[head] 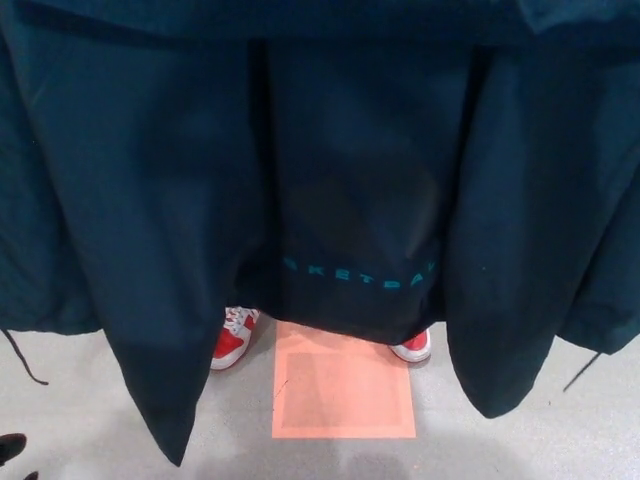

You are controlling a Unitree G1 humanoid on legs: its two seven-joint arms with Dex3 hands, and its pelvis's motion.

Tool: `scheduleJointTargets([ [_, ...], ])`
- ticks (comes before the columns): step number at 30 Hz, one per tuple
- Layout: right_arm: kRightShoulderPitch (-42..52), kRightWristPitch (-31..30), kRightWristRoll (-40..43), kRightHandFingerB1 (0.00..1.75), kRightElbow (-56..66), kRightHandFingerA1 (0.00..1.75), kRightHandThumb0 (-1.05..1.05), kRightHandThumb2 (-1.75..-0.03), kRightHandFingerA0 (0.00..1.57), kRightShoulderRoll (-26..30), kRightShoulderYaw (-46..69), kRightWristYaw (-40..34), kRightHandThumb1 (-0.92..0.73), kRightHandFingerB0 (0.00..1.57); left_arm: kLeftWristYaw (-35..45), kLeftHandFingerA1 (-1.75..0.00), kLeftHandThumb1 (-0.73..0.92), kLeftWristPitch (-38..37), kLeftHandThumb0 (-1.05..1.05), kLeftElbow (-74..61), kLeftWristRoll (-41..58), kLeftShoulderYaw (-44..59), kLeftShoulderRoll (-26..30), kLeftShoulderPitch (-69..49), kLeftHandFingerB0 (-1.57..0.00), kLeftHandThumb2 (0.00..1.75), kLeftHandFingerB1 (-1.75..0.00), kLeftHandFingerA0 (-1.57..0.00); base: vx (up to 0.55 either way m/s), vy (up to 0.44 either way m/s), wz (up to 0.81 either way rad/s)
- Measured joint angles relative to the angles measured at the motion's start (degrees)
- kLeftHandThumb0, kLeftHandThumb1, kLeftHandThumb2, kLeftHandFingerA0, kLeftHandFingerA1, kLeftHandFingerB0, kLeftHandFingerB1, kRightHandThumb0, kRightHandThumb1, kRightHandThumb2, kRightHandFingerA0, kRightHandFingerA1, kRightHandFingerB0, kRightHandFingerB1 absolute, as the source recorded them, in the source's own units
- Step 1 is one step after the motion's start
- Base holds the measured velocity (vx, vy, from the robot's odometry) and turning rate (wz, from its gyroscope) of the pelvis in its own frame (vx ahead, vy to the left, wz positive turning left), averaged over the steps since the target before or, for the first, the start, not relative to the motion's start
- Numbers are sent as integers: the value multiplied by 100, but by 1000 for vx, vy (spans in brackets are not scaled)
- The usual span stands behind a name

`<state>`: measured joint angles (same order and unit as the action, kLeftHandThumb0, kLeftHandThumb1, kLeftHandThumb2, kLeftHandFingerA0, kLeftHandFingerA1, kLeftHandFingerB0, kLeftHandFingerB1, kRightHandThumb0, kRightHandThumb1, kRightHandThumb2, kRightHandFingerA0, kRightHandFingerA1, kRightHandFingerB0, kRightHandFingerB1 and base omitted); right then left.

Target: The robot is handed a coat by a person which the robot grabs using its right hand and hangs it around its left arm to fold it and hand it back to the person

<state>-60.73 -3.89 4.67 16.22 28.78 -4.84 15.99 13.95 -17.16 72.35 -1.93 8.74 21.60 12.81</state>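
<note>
Head view: we see coat (330,180) filling nearly whole frame. Dark navy-teal, smooth fabric, hanging in long vertical folds; two pointed flaps drop lowest, one each side. Teal lettering (360,275) runs across middle panel near hem, not fully readable. Thin drawcords (22,358) dangle at lower edges. Below hem: person's red-and-white shoes (232,340), orange square (345,390) on grey floor (540,440). Left hand's dark fingertips show at lower left corner; right hand doesn't show; we cannot tell its grip, nor place coat against it.

The coat (330,170) hangs in front — shoes (232,338) behind it, floor square (345,395) between them.
</note>
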Motion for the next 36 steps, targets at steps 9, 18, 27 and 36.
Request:
scheduleJointTargets([
  [9, -1059, -561, -184, 14, -1858, 9, -95, -111, 0, -9, -1228, 853, -77, 1, 16, -48, 59, -26, -33, 1, 5, 1, -3, -31, 0, 112, -46, 0, 0, 0, 0],
  [18, -1822, -700, -442, 27, -3923, 26, -80, -65, 8, -260, -2329, 1746, -83, 13, 18, -48, 55, -31, -35, 1, 5, -6, -3, -37, 0, 110, -47, 0, 0, 0, 0],
  [27, -2365, -720, -657, 19, -5693, 13, -86, -101, 0, -672, -2984, 2656, -65, 6, 27, -47, 58, -34, -35, 2, 5, -13, -4, -43, 0, 111, -47, 0, 0, 0, 0],
  [36, -2798, -643, -908, 24, -6865, 18, -82, -101, 0, -921, -3356, 3508, -62, 6, 73, -32, 88, -61, -66, 4, 7, -11, -4, -54, -21, 66, -31, -21, 0, 0, 0],
])
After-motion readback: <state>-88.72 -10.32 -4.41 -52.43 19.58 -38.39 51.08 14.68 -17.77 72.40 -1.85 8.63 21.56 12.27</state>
